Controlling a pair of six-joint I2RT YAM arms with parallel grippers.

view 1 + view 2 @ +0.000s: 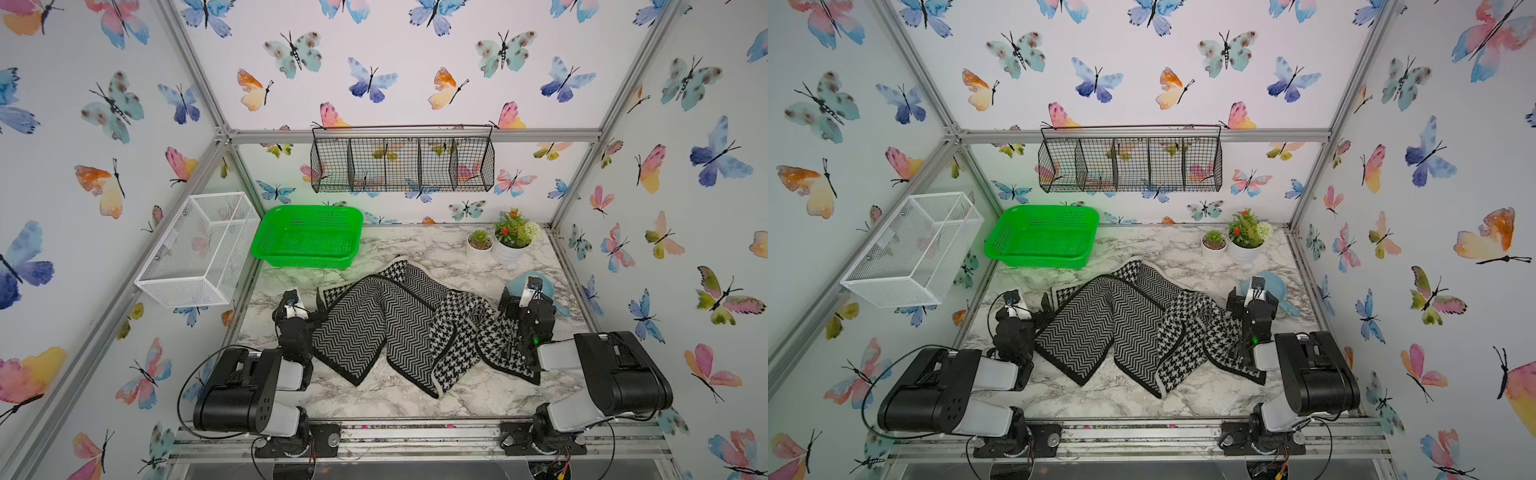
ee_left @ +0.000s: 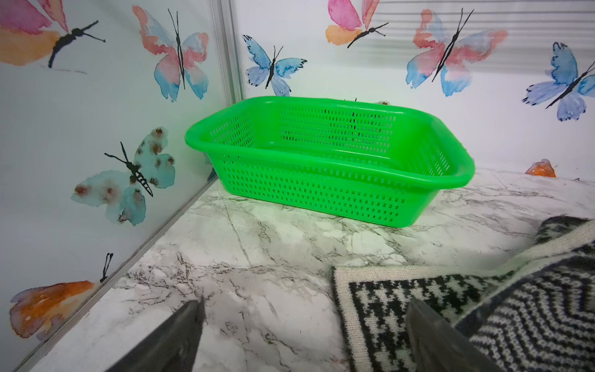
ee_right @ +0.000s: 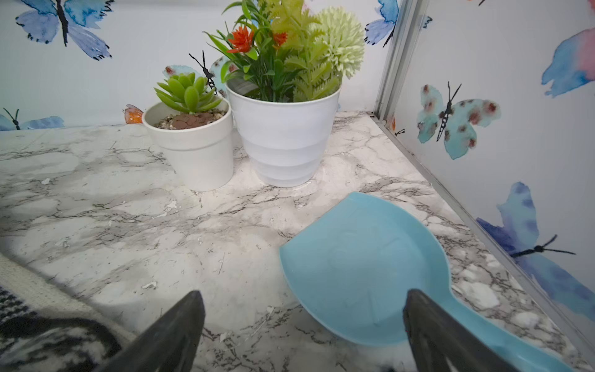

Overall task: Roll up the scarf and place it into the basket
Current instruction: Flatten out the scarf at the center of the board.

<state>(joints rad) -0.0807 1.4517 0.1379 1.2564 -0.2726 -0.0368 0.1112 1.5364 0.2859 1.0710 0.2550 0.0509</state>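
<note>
In a top view the scarf (image 1: 365,328) lies unrolled mid-table, with the basket (image 1: 307,262) beyond it at far left. The left wrist view shows the left gripper (image 2: 306,302) spread wide and empty at the scarf's corner. The right wrist view shows the right gripper (image 3: 304,293) likewise, by a blue scoop (image 3: 360,264).

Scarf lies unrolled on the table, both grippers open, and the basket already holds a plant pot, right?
No: the basket is empty, as the left wrist view shows; both pots stand on the table. The scarf does lie unrolled, and the left gripper and right gripper are open.
</note>
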